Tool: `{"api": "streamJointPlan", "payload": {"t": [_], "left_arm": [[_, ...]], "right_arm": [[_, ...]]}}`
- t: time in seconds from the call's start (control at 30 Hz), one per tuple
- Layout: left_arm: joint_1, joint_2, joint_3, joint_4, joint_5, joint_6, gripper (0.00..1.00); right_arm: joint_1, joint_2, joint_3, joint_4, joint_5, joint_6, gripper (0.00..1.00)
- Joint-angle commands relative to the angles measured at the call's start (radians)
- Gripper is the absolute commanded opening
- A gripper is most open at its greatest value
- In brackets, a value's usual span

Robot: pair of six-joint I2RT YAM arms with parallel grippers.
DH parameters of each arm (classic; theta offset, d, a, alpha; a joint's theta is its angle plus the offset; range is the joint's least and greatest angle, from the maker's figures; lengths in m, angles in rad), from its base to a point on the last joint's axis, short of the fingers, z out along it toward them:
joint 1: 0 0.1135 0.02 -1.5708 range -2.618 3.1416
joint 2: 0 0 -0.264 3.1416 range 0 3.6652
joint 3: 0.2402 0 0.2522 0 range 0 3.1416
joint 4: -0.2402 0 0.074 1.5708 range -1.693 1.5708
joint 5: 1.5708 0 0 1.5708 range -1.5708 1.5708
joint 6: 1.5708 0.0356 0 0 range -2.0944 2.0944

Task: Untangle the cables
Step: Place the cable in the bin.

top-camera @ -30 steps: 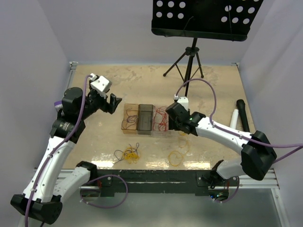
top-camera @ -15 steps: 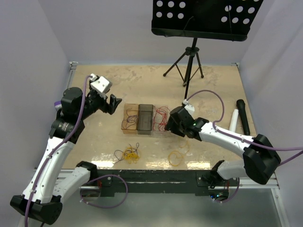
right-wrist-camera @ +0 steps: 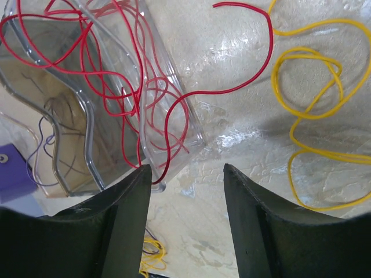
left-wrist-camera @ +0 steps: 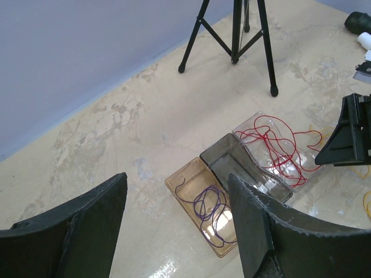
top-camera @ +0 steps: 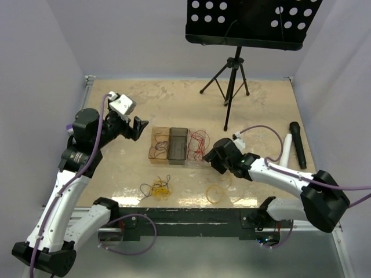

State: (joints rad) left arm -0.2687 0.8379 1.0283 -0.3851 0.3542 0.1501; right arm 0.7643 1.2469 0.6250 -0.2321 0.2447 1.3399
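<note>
The tangled yellow-and-dark cables [top-camera: 157,189] lie untouched at lower centre-left of the desk [top-camera: 261,104]. Red cables [left-wrist-camera: 272,142] spill over the clear tray [right-wrist-camera: 191,139]; the right claw [right-wrist-camera: 185,220] hovering there could snag one and drag it. The left claw [top-camera: 138,126], upper left, gapes wide and empty. The right claw is also well open, gripping nothing.

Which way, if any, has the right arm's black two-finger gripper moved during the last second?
Yes. The right gripper moved down the view, along the right side of the clear plastic tray, to its near corner.
</note>
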Motion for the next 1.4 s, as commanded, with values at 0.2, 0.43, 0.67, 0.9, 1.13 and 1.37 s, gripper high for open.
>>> {"api": "streamJointPlan", "payload": {"t": [0.2,0.43,0.67,0.9,1.13,1.37], "left_arm": [[0.006,-0.022,0.021,-0.006,-0.015,0.019,0.75],[0.006,-0.025,0.012,-0.006,-0.017,0.023,0.75],[0.006,-0.023,0.012,-0.005,-0.001,0.011,0.75],[0.006,-0.028,0.012,-0.005,0.000,0.009,0.75],[0.006,-0.031,0.019,-0.009,-0.003,0.017,0.75],[0.006,-0.030,0.013,-0.005,-0.009,0.019,0.75]], "right_arm": [[-0.042,0.080,-0.007,0.094,0.099,0.159,0.49],[-0.060,0.054,-0.016,0.076,0.113,0.167,0.51],[-0.063,0.000,0.021,-0.012,0.133,0.131,0.69],[-0.132,0.006,0.027,-0.003,0.140,0.114,0.66],[-0.152,0.183,0.114,-0.001,0.120,0.068,0.65],[-0.178,0.232,0.133,0.016,0.140,0.065,0.52]]}}
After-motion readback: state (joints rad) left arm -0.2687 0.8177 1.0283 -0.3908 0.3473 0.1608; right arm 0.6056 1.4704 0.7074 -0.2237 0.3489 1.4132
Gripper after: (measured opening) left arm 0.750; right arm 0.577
